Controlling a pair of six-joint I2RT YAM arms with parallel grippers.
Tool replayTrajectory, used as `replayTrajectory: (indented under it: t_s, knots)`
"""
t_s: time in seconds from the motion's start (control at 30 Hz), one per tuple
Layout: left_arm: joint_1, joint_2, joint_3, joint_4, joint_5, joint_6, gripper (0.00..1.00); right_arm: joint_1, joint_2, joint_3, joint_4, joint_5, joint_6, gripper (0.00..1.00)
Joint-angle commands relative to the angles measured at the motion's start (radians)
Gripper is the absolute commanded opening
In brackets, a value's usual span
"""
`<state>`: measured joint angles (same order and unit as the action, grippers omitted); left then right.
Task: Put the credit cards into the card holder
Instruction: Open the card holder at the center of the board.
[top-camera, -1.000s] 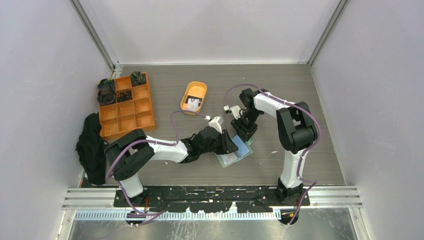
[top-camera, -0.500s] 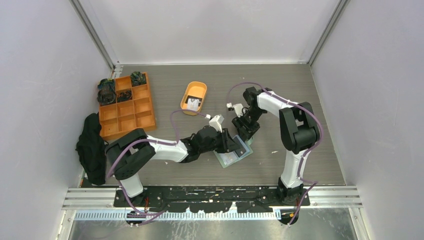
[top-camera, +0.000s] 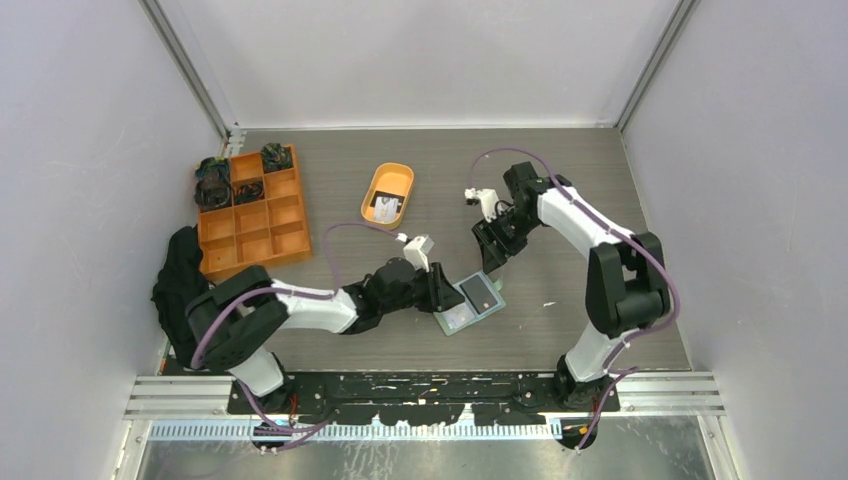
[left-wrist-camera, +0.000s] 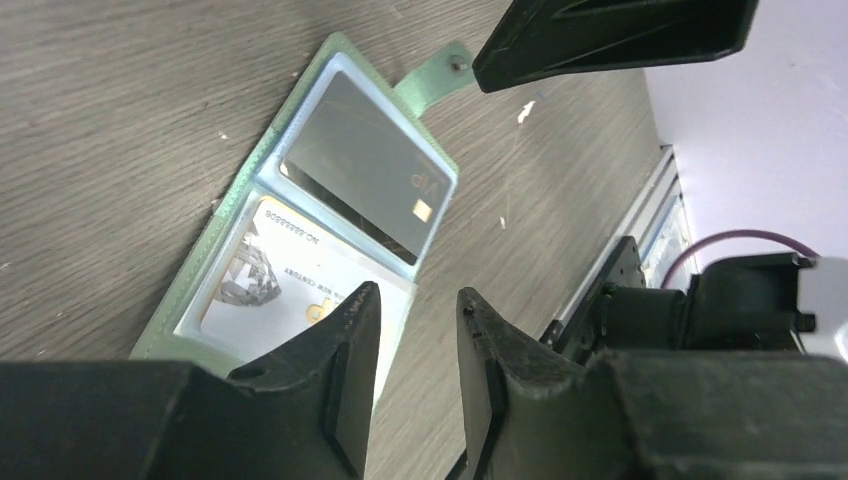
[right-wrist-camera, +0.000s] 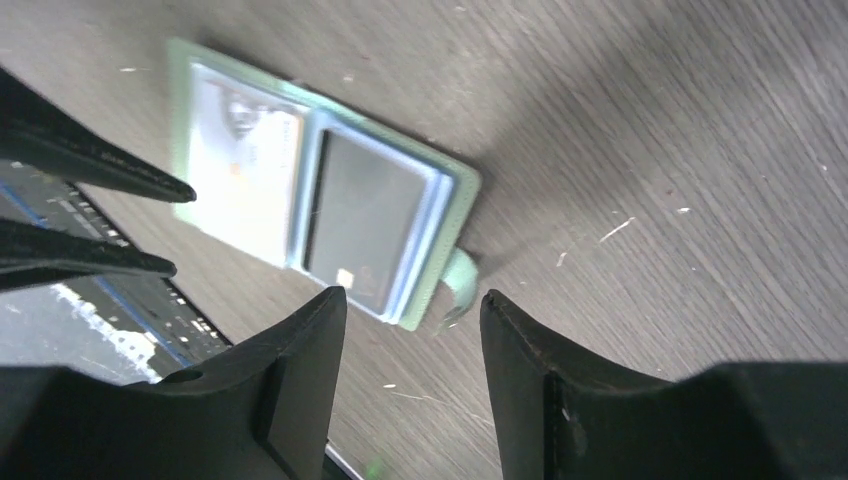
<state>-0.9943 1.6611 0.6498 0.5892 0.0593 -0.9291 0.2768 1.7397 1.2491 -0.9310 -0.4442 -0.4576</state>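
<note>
In the left wrist view the left claw (left-wrist-camera: 415, 305) hides the near edge of the white card (left-wrist-camera: 290, 285) and one corner of the card holder (left-wrist-camera: 425, 78). From above, whatever lies in the orange tray (top-camera: 392, 177) and the dark lumps (top-camera: 213, 186) in the orange organiser (top-camera: 262, 232) are too small to identify, and in the right wrist view the white card's face is blurred.

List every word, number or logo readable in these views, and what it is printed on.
"VIP": gold, on the dark card in the wallet.
"NO" plus a row of digits, too blurred to be certain: on the white card.
Smaller line beneath it: too small to read.
The cards in the orange tray: too small to read.
</note>
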Motion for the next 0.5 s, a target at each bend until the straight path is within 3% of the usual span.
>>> replayTrajectory:
  t_s: [0.0,0.1,0.17,0.23,0.33,0.47]
  knots:
    - [0.005,-0.159,-0.049,0.058,-0.033,0.114,0.36,-0.010,-0.113,-0.029,0.005,-0.201,-0.055,0.57]
    - [0.018,-0.228,-0.102,0.090,-0.042,0.138,0.43,-0.011,-0.059,-0.016,-0.060,-0.274,-0.077,0.52]
    - [0.042,-0.247,-0.153,0.158,-0.026,0.117,0.59,-0.011,-0.009,0.002,-0.107,-0.291,-0.100,0.48]
    - [0.083,-0.233,-0.204,0.253,0.034,0.059,0.68,-0.009,0.030,0.007,-0.131,-0.294,-0.102,0.45]
    - [0.156,-0.133,-0.262,0.429,0.176,-0.076,0.66,-0.004,0.068,0.010,-0.131,-0.267,-0.079,0.43]
    - [0.180,0.039,-0.322,0.698,0.210,-0.229,0.53,0.012,0.103,0.011,-0.114,-0.215,-0.047,0.43]
